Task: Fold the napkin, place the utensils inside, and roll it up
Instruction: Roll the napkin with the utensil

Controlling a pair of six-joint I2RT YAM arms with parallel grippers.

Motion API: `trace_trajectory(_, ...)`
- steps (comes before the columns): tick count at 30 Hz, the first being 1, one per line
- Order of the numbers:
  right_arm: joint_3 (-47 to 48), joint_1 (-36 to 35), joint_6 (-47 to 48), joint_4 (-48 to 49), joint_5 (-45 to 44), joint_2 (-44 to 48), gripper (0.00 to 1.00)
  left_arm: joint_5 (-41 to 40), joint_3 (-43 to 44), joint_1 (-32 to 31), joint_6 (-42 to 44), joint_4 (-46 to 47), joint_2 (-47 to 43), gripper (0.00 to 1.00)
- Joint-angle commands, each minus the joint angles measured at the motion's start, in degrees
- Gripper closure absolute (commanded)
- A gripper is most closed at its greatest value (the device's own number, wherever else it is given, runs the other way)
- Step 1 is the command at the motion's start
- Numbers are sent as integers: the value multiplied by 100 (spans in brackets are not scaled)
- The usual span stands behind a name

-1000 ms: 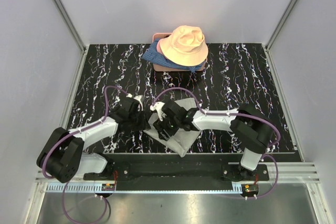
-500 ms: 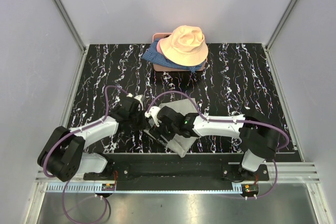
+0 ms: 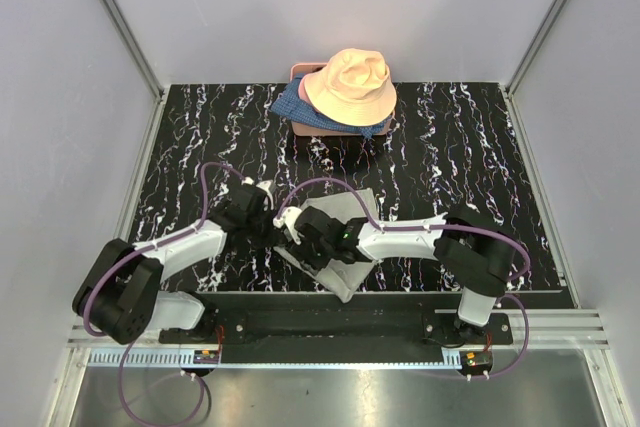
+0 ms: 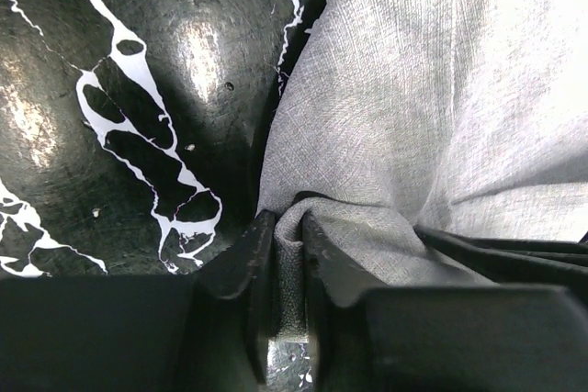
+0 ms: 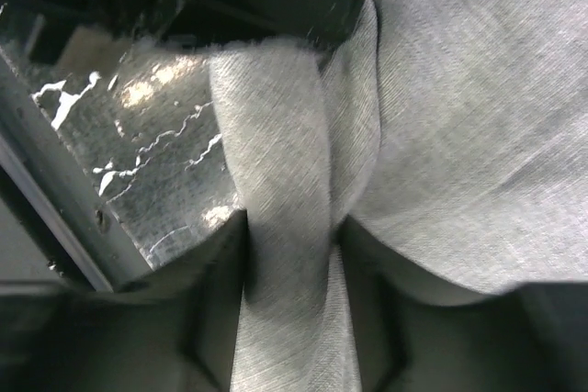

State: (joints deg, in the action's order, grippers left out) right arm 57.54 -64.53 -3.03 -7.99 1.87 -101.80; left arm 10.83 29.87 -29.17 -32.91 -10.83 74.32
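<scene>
Where the top external view looks down on the counter [image 3: 200, 127], the napkin [image 3: 346, 273] is seen lying near the front edge, midway between the two arm bases, with one corner hanging toward the front rail. The left end effector [image 3: 272, 230] and the right end effector [image 3: 300, 233] are brought together at the napkin's left edge, just beside each other. Much of the cloth is covered by the right arm. At the far edge of the counter, well apart from the napkin, a peach bucket hat [image 3: 350, 85] is set on a blue patterned fabric [image 3: 289, 105].

In the left wrist view, a small raised fold of the napkin [image 4: 413, 89] is pinched between the two dark fingers [image 4: 246, 273] of the left end effector [image 4: 283, 286], which is closed on the cloth at its edge. The black, white-veined counter [image 4: 138, 89] is shown to the left, and the rest of the cloth is spread flat to the right.

In the right wrist view, a narrow upright band of the napkin [image 5: 459, 135] lies between the fingers [image 5: 216, 296] of the right end effector [image 5: 289, 291], which is still partly open and closing on the cloth. The band is drawn up toward a dark body at the top of the picture. The picture is slightly blurred.
</scene>
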Motion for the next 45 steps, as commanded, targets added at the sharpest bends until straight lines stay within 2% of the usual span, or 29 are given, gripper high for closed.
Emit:
trace_trajectory(1, -93, -33, -242, 131, 6, -244, 60, 7, 89, 8, 127, -174, 47, 74)
trace_trajectory(2, -155, -24, -312, 140, 41, -253, 62, -2, 98, 16, 126, -191, -40, 69)
trace_trajectory(3, -181, -24, -339, 140, 85, -261, 65, -54, 124, 25, 109, -226, -84, 57)
trace_trajectory(6, -339, 54, -453, 210, 340, -244, 74, -160, 168, 78, 109, -331, -321, 46)
trace_trajectory(8, -497, 151, -567, 358, 682, -183, 78, -213, 177, 122, 100, -402, -524, 42)
trace_trajectory(12, -761, 520, -664, 614, 1341, -60, 80, -370, 134, 183, 65, -569, -884, 40)
trace_trajectory(17, -893, 1144, -629, 1001, 2676, -85, 80, -600, -226, 192, 100, -456, -1613, 39)
trace_trajectory(22, -788, 1522, -506, 1010, 3722, -305, 80, -442, -771, 192, -75, 282, -2412, 39)
trace_trajectory(25, -709, 1733, -515, 1019, 4320, -490, 81, -284, -974, 192, -137, 792, -2519, 40)
trace_trajectory(29, -612, 1918, -471, 1010, 4840, -744, 82, -99, -966, 192, -15, 1311, -2256, 39)
trace_trajectory(34, -481, 2120, -453, 1019, 5341, -1061, 82, 51, -851, 192, 126, 1698, -1720, 26)
trace_trajectory(39, -410, 2234, -453, 1019, 5473, -1202, 82, 366, -737, 192, 241, 1961, -1159, 27)
trace_trajectory(45, -340, 2305, -462, 1010, 5561, -1281, 82, 613, -886, 192, 135, 2445, -596, 35)
